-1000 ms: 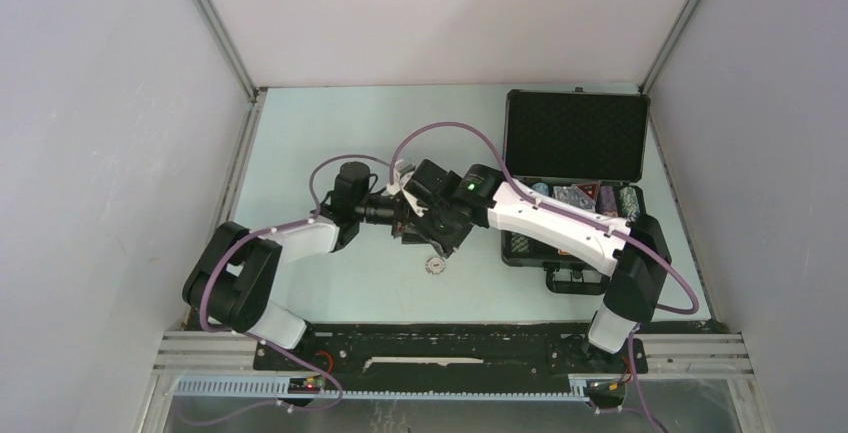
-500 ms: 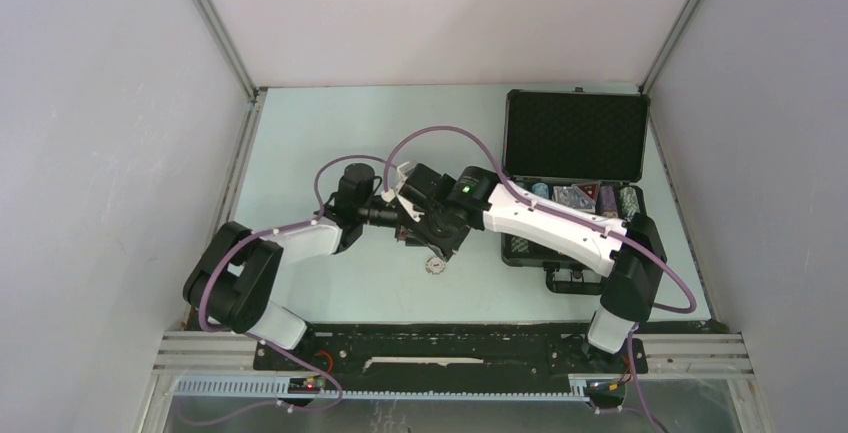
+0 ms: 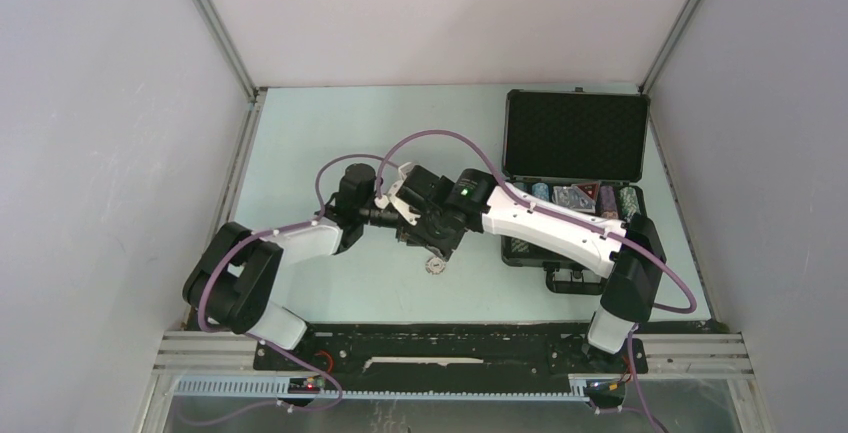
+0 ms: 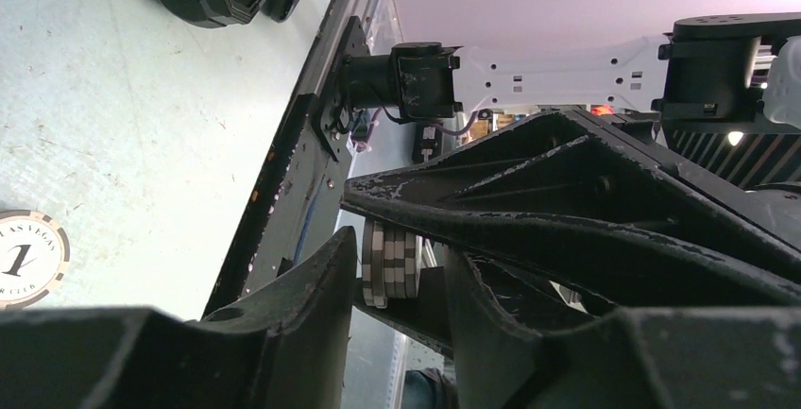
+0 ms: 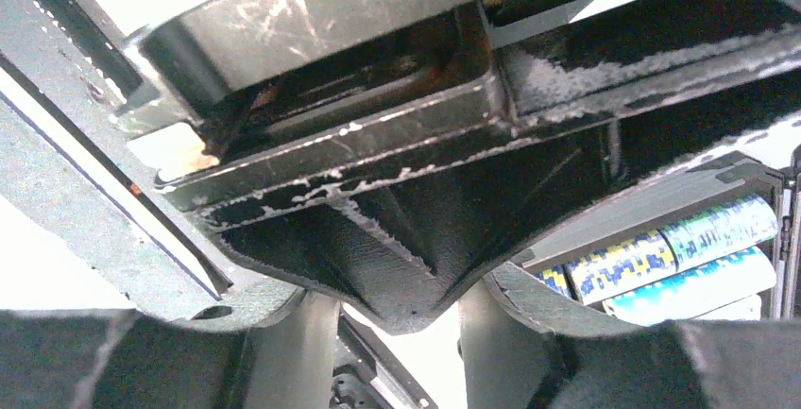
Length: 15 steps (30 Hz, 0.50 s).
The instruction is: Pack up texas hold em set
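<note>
Closing in over the last second, the left gripper brackets a short stack of striped chips above the middle of the table. One finger is against it and a sliver of gap shows at the other. From above and below, the right gripper pinches that stack. One loose chip marked 1 lies just toward 6 o'clock. At 2 o'clock the black case stands open, with chip rows inside.

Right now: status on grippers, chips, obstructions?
Right gripper holds grey-striped chip stack; left gripper straddles it, jaws apart. Black foam-lined hard case open. One loose round chip on table.
</note>
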Motion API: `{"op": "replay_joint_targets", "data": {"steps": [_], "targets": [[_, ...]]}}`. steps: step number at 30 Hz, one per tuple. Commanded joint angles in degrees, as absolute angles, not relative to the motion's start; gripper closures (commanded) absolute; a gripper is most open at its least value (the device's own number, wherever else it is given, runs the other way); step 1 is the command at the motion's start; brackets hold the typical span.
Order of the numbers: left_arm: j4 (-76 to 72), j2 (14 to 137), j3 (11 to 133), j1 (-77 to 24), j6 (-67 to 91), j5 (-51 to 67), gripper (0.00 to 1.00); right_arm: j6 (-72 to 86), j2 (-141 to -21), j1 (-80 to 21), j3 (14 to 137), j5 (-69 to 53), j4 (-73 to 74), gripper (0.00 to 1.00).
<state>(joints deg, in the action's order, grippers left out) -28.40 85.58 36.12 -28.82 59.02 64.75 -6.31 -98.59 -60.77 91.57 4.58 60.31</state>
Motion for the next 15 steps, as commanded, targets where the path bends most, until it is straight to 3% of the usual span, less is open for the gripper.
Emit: {"op": "replay_joint_targets", "data": {"steps": [1, 13, 15], "targets": [[-29.19, 83.85, 38.23, -30.95, 57.04, 68.73, 0.57, -9.46, -97.97, -59.94, 93.37, 6.74, 51.48, 1.0], [-24.96, 83.12, 38.72, -30.87, 54.29, 67.05, 0.92, -11.0, -99.84, -58.96, 93.78, 7.33, 50.83, 1.0], [-20.49, 82.53, 39.56, -30.89, 50.45, 66.42, 0.98, -10.99, -100.04, -58.73, 93.78, 7.45, 50.78, 0.86]]}}
